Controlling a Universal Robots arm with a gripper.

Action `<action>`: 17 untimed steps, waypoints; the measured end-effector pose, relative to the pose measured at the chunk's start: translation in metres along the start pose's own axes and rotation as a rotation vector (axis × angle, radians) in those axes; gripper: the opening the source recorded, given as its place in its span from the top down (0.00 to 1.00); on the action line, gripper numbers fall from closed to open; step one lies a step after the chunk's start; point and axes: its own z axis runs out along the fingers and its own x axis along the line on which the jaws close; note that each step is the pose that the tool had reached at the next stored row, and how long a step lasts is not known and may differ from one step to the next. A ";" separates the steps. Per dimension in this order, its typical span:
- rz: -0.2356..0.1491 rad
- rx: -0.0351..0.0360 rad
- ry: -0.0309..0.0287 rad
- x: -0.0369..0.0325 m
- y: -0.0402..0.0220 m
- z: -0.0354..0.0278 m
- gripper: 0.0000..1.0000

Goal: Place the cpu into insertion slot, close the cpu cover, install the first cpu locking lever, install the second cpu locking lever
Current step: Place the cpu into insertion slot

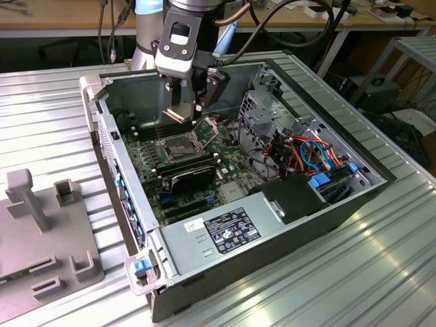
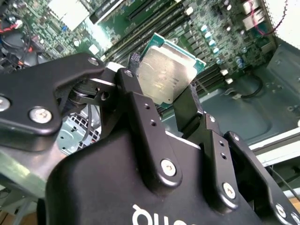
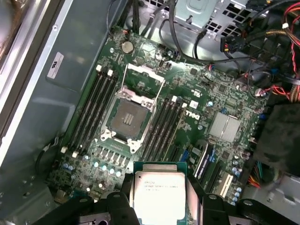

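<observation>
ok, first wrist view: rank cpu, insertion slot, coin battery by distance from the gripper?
1. cpu, held in the gripper.
2. insertion slot, between the memory slots.
3. coin battery, past the raised cpu cover.

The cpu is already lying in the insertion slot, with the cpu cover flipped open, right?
No. The cpu is not in the insertion slot but gripped in the pincer above the board, as the first wrist view shows. The cpu cover is flipped open, as you said.
</observation>
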 end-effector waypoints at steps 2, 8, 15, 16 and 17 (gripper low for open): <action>0.000 -0.0002 0.0008 0.0004 0.0057 0.0030 0.46; 0.001 0.0005 0.0019 0.0030 0.0143 0.0115 0.46; 0.001 0.0005 0.0020 0.0031 0.0143 0.0134 0.46; 0.001 0.0005 0.0020 0.0031 0.0143 0.0135 0.46; 0.001 0.0005 0.0020 0.0031 0.0143 0.0137 0.46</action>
